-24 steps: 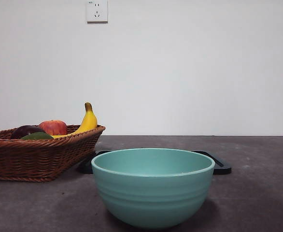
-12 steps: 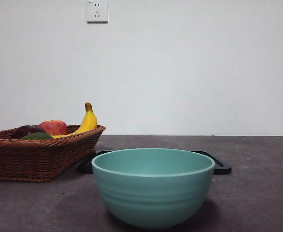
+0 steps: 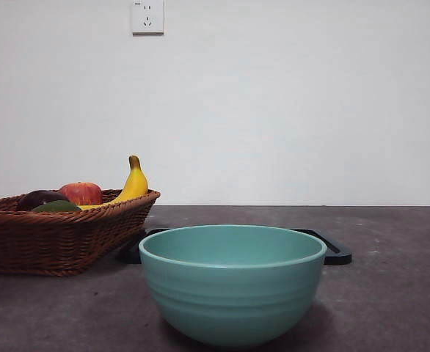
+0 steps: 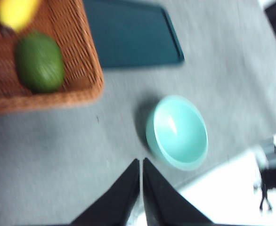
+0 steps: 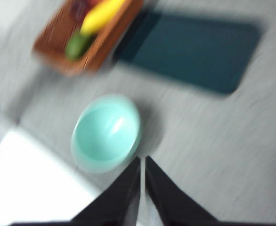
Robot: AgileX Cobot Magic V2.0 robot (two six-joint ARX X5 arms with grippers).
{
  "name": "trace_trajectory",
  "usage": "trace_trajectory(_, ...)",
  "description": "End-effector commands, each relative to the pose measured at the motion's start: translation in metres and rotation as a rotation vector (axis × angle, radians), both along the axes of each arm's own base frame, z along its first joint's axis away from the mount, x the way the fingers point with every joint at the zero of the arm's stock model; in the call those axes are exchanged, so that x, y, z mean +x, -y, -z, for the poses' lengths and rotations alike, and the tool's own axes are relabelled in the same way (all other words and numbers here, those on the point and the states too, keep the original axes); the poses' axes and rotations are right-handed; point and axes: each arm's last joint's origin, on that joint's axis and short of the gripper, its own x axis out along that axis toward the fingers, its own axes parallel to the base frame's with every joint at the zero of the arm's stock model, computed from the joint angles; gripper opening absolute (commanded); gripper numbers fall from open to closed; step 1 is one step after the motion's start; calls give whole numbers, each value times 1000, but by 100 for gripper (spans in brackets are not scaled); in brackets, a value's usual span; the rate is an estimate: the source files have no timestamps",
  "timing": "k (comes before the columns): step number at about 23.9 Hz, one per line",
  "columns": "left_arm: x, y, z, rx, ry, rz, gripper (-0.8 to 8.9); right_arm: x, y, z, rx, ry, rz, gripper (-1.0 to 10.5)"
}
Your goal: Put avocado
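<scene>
**Avocado not yet grasped, both arms high**

While the avocado [image 4: 39,61] lies in the wicker basket [image 4: 79,52], near its front wall and just beside the banana [image 4: 16,12], nothing is held by either arm. The left gripper [image 4: 141,162] is seen high above the table with its jaws pressed together; the right gripper [image 5: 142,160] is likewise narrowed to a slit, to the right of the teal bowl [image 5: 107,133]. In the front view the avocado [image 3: 56,207] is barely seen over the basket rim, next to the maroon fruit [image 3: 40,198] and the red apple [image 3: 81,193].

Risks, as judged:
- Jaws must be opened before descent, or the fruit gets pushed, not gripped.
- Rounded dull skin could slip from a shallow pinch.
- Basket wall and banana sit close; a jaw could be caught on either.
- Maroon fruit could be mistaken for the target.
- Destination is not named; bowl or dark tray [image 4: 128,33] is assumed.
</scene>
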Motion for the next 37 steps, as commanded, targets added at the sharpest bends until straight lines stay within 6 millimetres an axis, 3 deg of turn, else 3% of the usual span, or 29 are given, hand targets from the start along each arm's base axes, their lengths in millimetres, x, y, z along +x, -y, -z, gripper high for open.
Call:
trace_trajectory(1,-2,2,-4,23,31,61,9,-2,-6,-1,-32,-7,-94,7)
trace_trajectory(6,-3,4,-4,29,35,85,26,-4,-14,0,-44,-12,-169,8)
trace_trajectory(8,-3,4,-4,29,35,83,117,-4,-14,0,-42,-14,-167,43)
trace_trajectory(11,-2,3,-4,36,37,77,290,-4,-14,0,-42,-14,-167,226)
trace_trajectory(14,-2,3,-4,31,37,71,392,-4,-14,0,-42,-11,-167,371)
trace_trajectory(20,8,4,-5,32,33,27,437,-2,-14,-2,-27,2,-154,389)
trace_trajectory(25,32,8,-3,74,36,-12,436,-1,-15,-2,-22,6,-149,389)
trace_trajectory(37,123,36,18,341,-39,-56,432,-1,-15,-2,-21,11,-149,389)
